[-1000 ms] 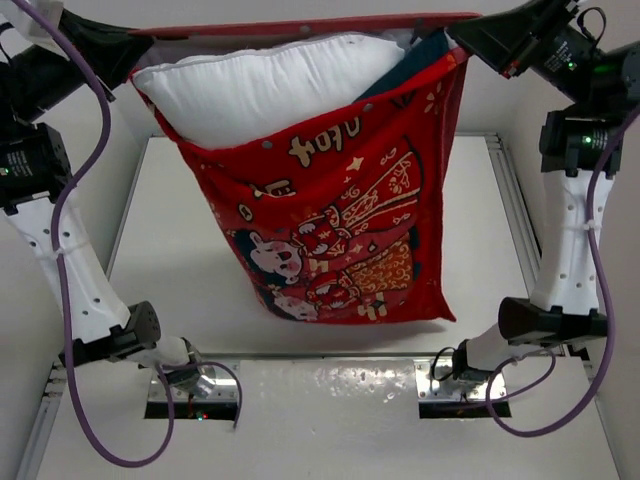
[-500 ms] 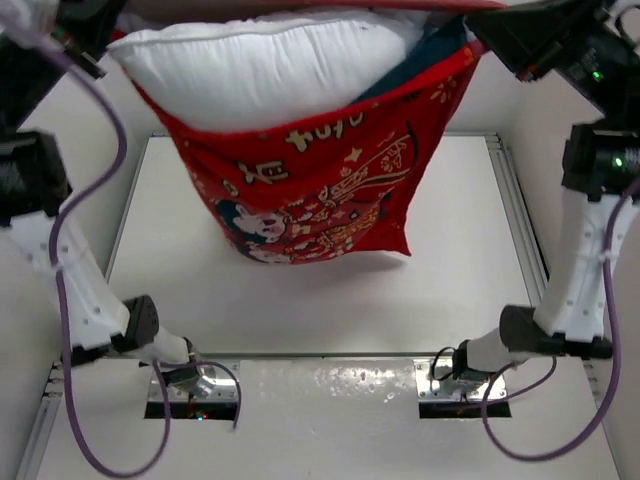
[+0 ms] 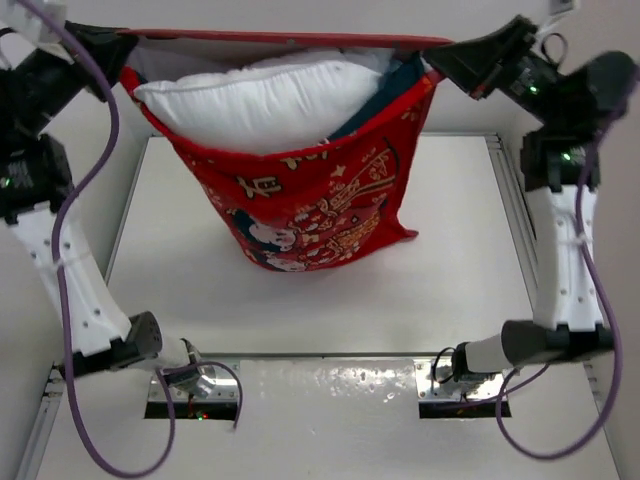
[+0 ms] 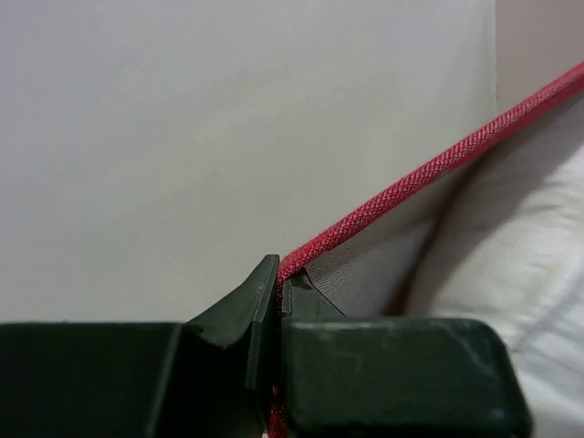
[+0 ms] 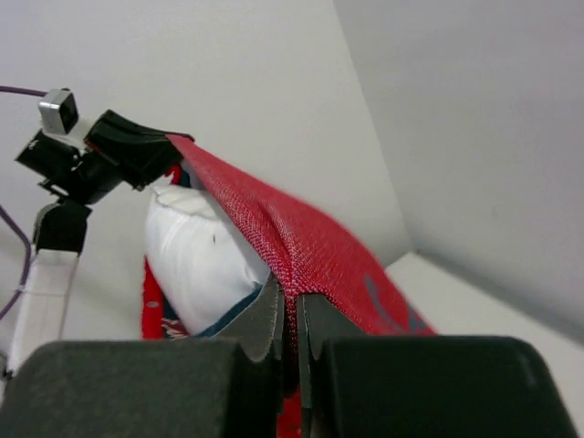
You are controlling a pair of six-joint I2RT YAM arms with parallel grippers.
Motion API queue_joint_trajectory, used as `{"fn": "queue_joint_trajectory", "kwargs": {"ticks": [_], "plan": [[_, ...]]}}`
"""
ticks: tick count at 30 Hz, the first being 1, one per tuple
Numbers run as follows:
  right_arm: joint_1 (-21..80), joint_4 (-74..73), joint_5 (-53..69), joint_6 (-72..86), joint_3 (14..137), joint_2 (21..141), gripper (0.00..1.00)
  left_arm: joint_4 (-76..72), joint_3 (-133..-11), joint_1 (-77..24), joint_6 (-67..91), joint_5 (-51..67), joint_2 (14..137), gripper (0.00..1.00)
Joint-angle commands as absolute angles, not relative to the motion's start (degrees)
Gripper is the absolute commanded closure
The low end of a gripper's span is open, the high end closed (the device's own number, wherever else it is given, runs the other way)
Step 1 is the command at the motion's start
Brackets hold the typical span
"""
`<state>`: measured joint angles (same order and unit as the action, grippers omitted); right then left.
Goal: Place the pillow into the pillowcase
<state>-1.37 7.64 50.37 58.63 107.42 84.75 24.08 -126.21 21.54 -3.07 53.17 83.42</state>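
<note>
Over table (image 3: 450, 290) middle: left gripper (image 3: 126, 40) and right gripper (image 3: 440, 57) clamped on pillowcase (image 3: 320, 205) far-rim corners, mouth taut. Lowered versus half a second ago. Pillow (image 3: 260, 100) mostly inside, top proud of near rim; probably needs more shaking.

The pillowcase (image 3: 320, 205) is bright red, printed with 2 cartoon figures and gold and white motifs. It hangs mouth-up, with the print facing the near side. Its far rim is stretched taut and straight, while the near rim sags in a curve. A dark teal lining shows at the right of the mouth. The pillow (image 3: 260, 100), white and plump, sits lengthwise in the open mouth, its upper part exposed above the sagging rim.
</note>
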Motion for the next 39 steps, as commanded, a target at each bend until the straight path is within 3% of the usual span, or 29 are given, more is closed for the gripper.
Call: {"fn": "queue_joint_trajectory", "kwargs": {"ticks": [1, 7, 14, 17, 20, 22, 25, 26, 28, 29, 32, 34, 39], "plan": [[-8.43, 11.35, 36.3, 52.46, 110.39, 78.65, 1.0, 16.14, -128.58, 29.44, -3.43, 37.36, 84.1, 1.0], [-8.62, 17.75, 38.85, 61.0, 105.65, 81.65, 1.0, 21.35, -123.93, 29.27, -5.62, 40.34, 85.08, 1.0], [-8.0, 13.63, 36.39, 57.93, 106.0, 82.0, 1.0, 29.08, -122.08, 28.39, -10.19, 42.8, 84.99, 1.0], [-6.77, 8.73, 33.93, 53.19, 105.64, 83.22, 1.0, 30.94, -120.33, 26.73, -12.21, 38.43, 85.34, 1.0], [-6.5, 4.32, 31.56, 51.68, 111.33, 91.79, 1.0, 31.46, -122.33, 23.05, -14.23, 32.81, 88.84, 1.0], [-6.76, 3.16, 31.29, 59.26, 120.99, 97.62, 1.0, 31.9, -125.84, 20.15, -14.33, 24.29, 94.37, 1.0], [-5.89, 15.61, 32.87, 71.35, 132.07, 105.02, 1.0, 35.42, -143.48, 23.52, -5.59, 22.04, 102.47, 1.0], [-5.8, 17.04, 32.35, 71.8, 136.1, 104.77, 1.0, 33.77, -147.53, 25.38, -2.93, 25.54, 102.05, 1.0], [-5.54, 17.48, 31.21, 68.83, 134.31, 100.31, 1.0, 23.51, -143.55, 30.9, 2.86, 27.15, 97.15, 1.0], [-5.62, 21.41, 29.64, 67.51, 126.47, 96.98, 1.0, 18.86, -135.61, 32.42, 3.42, 28.03, 93.64, 1.0], [-6.5, 24.96, 26.73, 61.89, 113.34, 82.74, 1.0, 9.5, -128.6, 36.12, -1.65, 27.86, 82.55, 1.0], [-6.77, 25.48, 24.79, 57.58, 109.97, 75.26, 1.0, 9.66, -129.98, 37.17, -4.9, 28.04, 78.67, 1.0], [-6.86, 29.0, 25.31, 56.51, 107.05, 69.17, 1.0, 10.03, -141.24, 37.26, -10.01, 22.25, 78.66, 1.0]]}}
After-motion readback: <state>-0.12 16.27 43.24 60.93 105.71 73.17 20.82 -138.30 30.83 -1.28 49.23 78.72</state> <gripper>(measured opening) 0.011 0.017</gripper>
